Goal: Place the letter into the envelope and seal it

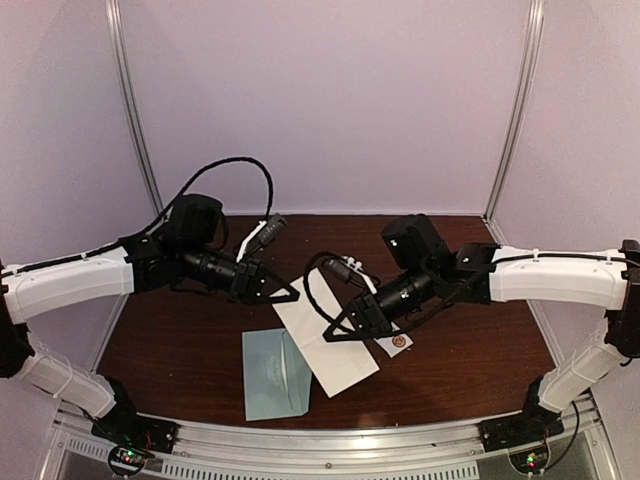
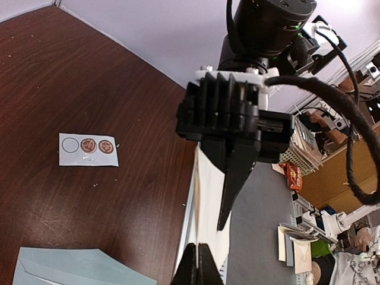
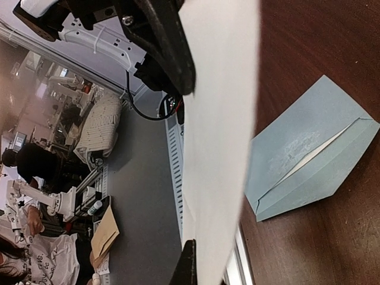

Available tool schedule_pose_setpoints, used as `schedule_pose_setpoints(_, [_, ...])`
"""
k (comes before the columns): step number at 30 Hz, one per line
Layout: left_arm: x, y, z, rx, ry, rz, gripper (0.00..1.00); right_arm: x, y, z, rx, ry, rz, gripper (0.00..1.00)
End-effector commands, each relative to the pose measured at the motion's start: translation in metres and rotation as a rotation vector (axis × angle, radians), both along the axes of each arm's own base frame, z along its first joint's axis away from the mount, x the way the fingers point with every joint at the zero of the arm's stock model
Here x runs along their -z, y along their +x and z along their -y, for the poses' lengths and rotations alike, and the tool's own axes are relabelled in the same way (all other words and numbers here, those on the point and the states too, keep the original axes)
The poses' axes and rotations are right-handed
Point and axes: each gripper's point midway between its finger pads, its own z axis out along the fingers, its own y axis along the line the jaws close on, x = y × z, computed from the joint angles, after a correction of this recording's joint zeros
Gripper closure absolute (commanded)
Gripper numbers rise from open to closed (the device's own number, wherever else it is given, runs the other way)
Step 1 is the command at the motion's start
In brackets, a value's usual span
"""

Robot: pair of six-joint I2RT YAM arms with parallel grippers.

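Teal envelope (image 1: 270,378) lies flat; white letter (image 1: 338,366) slants across its edge.

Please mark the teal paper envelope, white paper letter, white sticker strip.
Teal paper envelope (image 1: 270,382): top view, body.
White paper letter (image 1: 342,362): top view, lower half.
White sticker strip (image 2: 88,150): left wrist view, centre.

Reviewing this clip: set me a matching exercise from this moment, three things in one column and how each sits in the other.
Things:
1. letter
2. envelope
3. sticker strip

States:
A. white, flat on the table, with one circle empty
B. pinched by both the left gripper and the right gripper
C. pale teal, flat near the table's front edge

Pairs: 1-B, 2-C, 3-A
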Motion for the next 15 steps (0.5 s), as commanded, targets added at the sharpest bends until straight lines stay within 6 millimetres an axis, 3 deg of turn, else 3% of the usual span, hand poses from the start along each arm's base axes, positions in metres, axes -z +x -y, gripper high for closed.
schedule_pose_setpoints(1, [-0.014,-0.002,0.002,0.02,-0.057,0.04,1.0,-0.003,0.009,0.0,0.035,-0.009,0.055,0.97])
schedule_pose_setpoints(5, [-0.031,0.01,0.0,-0.08,-0.13,0.088,1.0,-0.013,0.036,0.01,0.166,0.043,0.079,0.57])
schedule_pose_setpoints(9, [-0.068,0.024,-0.009,-0.22,-0.282,0.171,1.0,-0.05,0.069,0.034,0.366,0.251,0.089,0.24])
schedule_pose_setpoints(12, [-0.096,0.035,-0.018,-0.32,-0.401,0.228,1.0,-0.057,0.08,0.051,0.485,0.342,0.086,0.15])
schedule_pose_setpoints(15, [-0.118,0.038,-0.026,-0.369,-0.521,0.261,1.0,-0.07,0.083,0.059,0.553,0.448,0.081,0.13])
